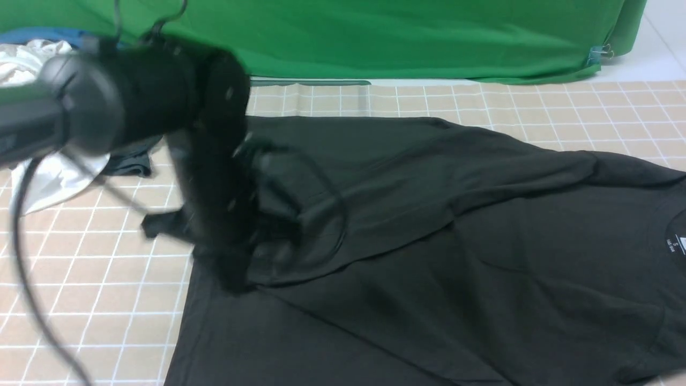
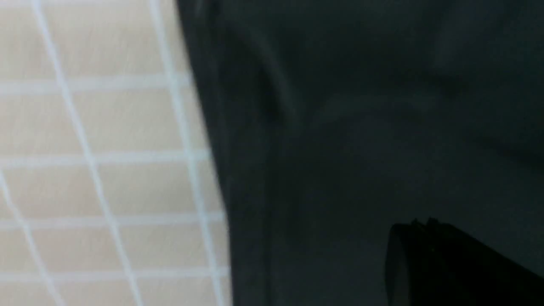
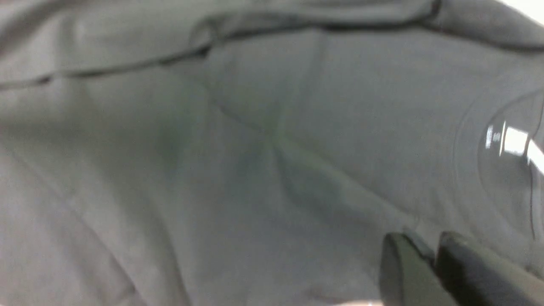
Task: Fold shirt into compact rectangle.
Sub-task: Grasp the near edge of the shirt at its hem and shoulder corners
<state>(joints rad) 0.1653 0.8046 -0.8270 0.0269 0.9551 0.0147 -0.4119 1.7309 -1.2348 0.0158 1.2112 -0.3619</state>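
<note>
Shirt (image 1: 429,268): a black short-sleeved garment spread over the middle and right of the bench (image 1: 96,268), which is covered in a beige cloth with a white grid. Its collar lies at the right edge of the front view, where the white neck label (image 1: 679,245) shows. The hem lies to the left. The near edge runs out of the picture. On the left half, a broad flap of the fabric lies doubled over the body of the garment, and its free edge runs diagonally from the left towards the far right.

Left arm (image 1: 134,102): blurred, reaching in from the left and bending down onto the left end of that flap. Its cable (image 1: 21,257) hangs over the bare cloth at the near left. In the left wrist view the left tool (image 2: 408,246) appears as one dark mass above the black fabric, close to the hem. Its fingers are pressed together. Whether cloth is caught between them cannot be told.

Right tool (image 3: 418,242): seen only in the right wrist view, above the chest area near the collar. Its two fingers (image 3: 395,263) stand close together, but do not meet.

Background: a white garment (image 1: 48,182) and a small dark grey garment (image 1: 131,161) lie at the far left, apart from the shirt. A green drape (image 1: 402,37) hangs behind the bench.
</note>
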